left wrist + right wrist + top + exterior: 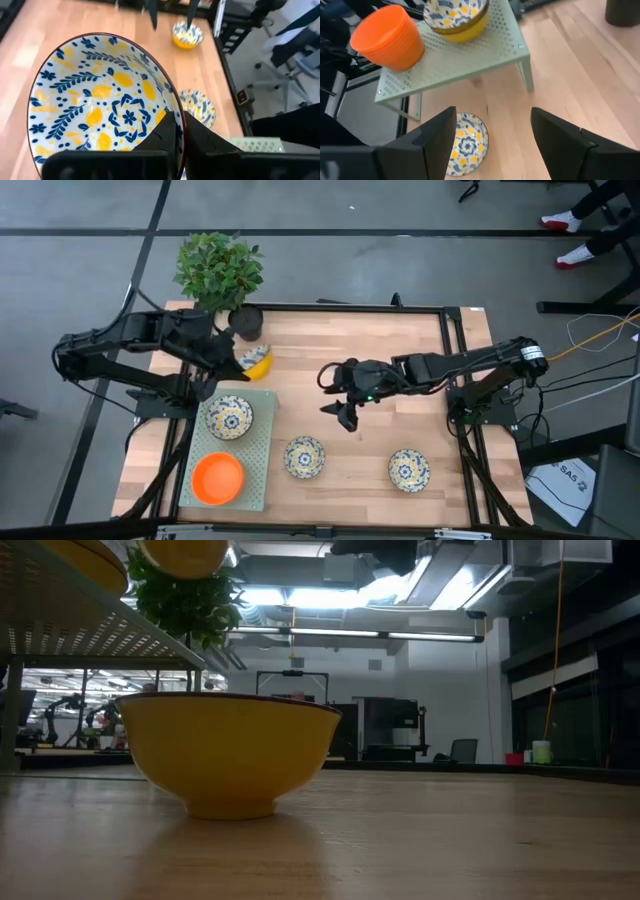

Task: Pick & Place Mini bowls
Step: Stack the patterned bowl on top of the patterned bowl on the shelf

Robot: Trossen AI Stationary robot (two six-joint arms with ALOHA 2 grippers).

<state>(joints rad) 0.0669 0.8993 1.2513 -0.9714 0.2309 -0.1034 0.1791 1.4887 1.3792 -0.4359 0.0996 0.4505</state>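
left gripper (243,360) is clamping a patterned bowl (102,102) by its rim, carrying it; next it's needing the rack (262,442). right gripper (340,395) is hanging part open.

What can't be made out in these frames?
- Number of orange bowls: the stack of plain orange bowls on the perforated green rack shows ribs in the right wrist view, too fine to count.
- Table beyond: in the low view, the yellow-sided bowl blocks everything behind it.
- Held patterned bowl's outside: hidden in the left wrist view, where the shut left claw pinches its rim.
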